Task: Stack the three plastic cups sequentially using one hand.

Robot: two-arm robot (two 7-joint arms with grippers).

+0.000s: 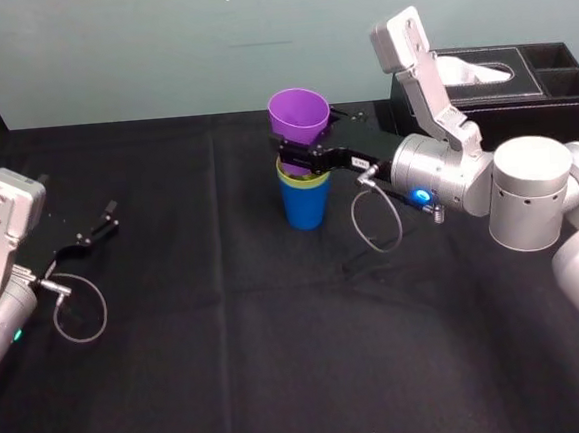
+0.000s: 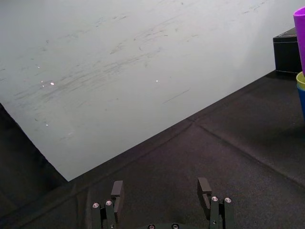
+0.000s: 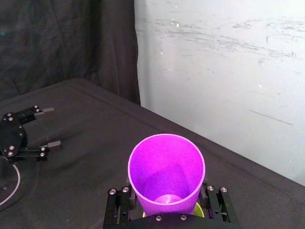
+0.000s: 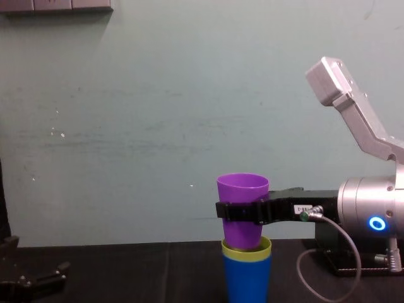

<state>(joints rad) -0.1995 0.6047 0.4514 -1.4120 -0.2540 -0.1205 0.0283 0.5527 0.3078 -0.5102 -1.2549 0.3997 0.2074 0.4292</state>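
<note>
My right tool (image 4: 243, 211) is clamped around the middle of the purple cup (image 4: 243, 189), with its fingers pressed against the cup's sides, directly above the blue cup (image 4: 246, 281). The blue cup stands upright on the black table (image 1: 228, 332) with the yellow-green cup (image 4: 247, 251) nested in it (just a rim band shows above the blue). The purple cup's base dips inside that yellow-green rim, and most of its body stands above it. My left tool (image 1: 95, 232) sits well to the left of the blue cup, low by the table, fingers spread apart and holding nothing. A black tissue box (image 1: 500, 85) stands behind and to the right of the blue cup.
</note>
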